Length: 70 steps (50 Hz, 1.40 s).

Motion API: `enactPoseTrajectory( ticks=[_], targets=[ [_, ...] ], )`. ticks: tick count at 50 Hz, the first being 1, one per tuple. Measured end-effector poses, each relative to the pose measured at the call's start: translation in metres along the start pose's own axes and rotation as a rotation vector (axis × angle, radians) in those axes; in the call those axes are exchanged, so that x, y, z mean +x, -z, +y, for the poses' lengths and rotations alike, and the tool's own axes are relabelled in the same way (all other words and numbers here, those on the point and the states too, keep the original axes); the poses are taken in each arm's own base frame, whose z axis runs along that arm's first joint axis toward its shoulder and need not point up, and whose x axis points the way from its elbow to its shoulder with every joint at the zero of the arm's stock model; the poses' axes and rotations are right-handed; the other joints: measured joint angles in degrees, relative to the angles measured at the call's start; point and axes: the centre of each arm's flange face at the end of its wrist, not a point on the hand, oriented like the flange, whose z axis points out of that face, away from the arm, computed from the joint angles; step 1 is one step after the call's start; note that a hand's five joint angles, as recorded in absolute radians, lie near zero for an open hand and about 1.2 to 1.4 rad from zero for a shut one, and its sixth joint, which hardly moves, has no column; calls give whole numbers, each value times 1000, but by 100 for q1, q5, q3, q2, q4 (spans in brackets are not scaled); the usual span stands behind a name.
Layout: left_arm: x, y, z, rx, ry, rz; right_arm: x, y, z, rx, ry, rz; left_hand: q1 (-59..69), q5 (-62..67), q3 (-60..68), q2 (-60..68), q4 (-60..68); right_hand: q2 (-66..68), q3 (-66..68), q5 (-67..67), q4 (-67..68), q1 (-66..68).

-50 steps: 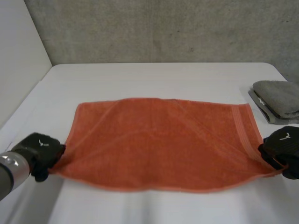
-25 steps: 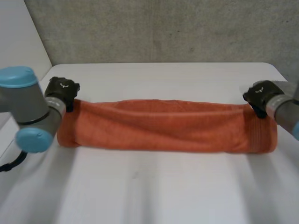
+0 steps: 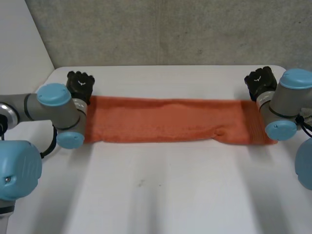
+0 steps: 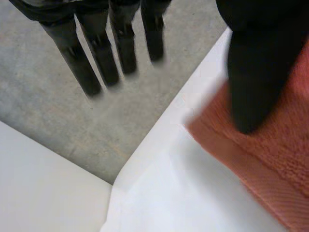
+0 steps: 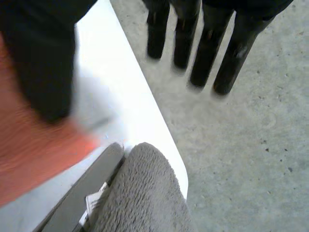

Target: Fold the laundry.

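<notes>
An orange towel [image 3: 165,121] lies folded in half as a long band across the white table [image 3: 161,195]. My left hand [image 3: 79,84] hovers at the band's far left corner. In the left wrist view its fingers [image 4: 82,58] are straight and spread from the thumb, with the towel's corner [image 4: 270,164] under the thumb and nothing pinched. My right hand [image 3: 258,82] is at the far right corner. The right wrist view shows its fingers [image 5: 207,53] straight too, and the thumb above the towel's end [image 5: 29,159], holding nothing.
A folded grey towel [image 5: 140,193] on a grey sheet lies beside the right hand near the table's right edge. Both forearms [image 3: 56,109] [image 3: 280,105] reach over the towel's ends. A concrete wall [image 3: 170,29] stands behind the table.
Both hands carried the towel's near edge over to the far edge, folding it in half. They have since opened and let go of the corners.
</notes>
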Motion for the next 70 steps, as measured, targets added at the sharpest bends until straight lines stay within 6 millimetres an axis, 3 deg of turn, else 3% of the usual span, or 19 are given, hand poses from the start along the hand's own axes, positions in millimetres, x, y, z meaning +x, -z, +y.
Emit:
enactPoseTrajectory(
  ticks=[2,8,12,17,22,23,29,35,41,45,46,48,55,60,67,70],
  targets=[
    [3,3,-3,15,0,0,2,1,-6,6,-11,11,-602,-880,-936,-847,-920,-1770,-1829,-1734,-1810,-1058],
    [-8,16,-32,100,11,-43,36,14,-38,22,-108,65,-613,-1013,-1163,-1060,-1138,-2070,-2206,-1992,-2095,-1133],
    [-27,37,-60,148,23,-74,78,48,-75,55,-222,74,-613,-1013,-1163,-1060,-1138,-2070,-2206,-1992,-2095,-1133],
    [-46,67,-78,147,33,-73,99,90,-84,33,-281,-17,-613,-1013,-1163,-1060,-1138,-2070,-2206,-1991,-2095,-1133],
    [-56,97,-82,116,56,-46,92,122,-62,-81,-329,-169,-613,-1013,-1163,-1060,-1138,-2068,-2205,-1992,-2095,-1133],
    [-57,108,-81,101,73,-30,84,132,-50,-135,-355,-230,-613,-1013,-1163,-1060,-1138,-2060,-2196,-1991,-2095,-1133],
    [-51,137,-69,38,160,29,59,148,-16,-232,-423,-341,-613,-1013,-1163,-1060,-1138,-1458,-1584,-1562,-1615,-738],
    [-41,151,-58,-6,207,68,38,142,13,-237,-460,-353,-613,-1013,-1163,-1060,-1138,-743,-831,-881,-814,-60],
    [-37,153,-54,-17,211,80,20,132,36,-251,-474,-352,-613,-1013,-1163,-1060,-1138,-198,-318,-408,-312,376],
    [-36,152,-53,-19,209,82,14,126,44,-247,-469,-340,-613,-1013,-1163,-1060,-1138,1760,1515,1373,1512,2006],
    [-36,152,-53,-20,208,82,13,123,46,-242,-464,-329,-613,-1013,-1163,-1060,-1138,2900,2725,2563,2696,2895],
    [-35,152,-53,-20,208,83,14,119,49,-239,-454,-307,-613,-1013,-1163,-1060,-1138,3387,3218,3123,3265,3271],
    [-36,153,-54,-19,210,81,36,116,59,-277,-407,-179,-613,-1013,-1163,-1060,-1138,3417,3296,3194,3362,3289],
    [-39,153,-56,-13,214,73,75,125,68,-299,-345,-89,-613,-1013,-1163,-1060,-1138,3417,3296,3194,3362,3289],
    [-42,154,-60,-5,217,65,134,136,102,-362,-177,26,-613,-1013,-1163,-1060,-1138,3417,3296,3194,3362,3305],
    [-43,155,-60,-5,217,65,143,135,103,-362,-135,42,-613,-1013,-1163,-1060,-1138,3418,3296,3194,3362,3329]
  ],
)
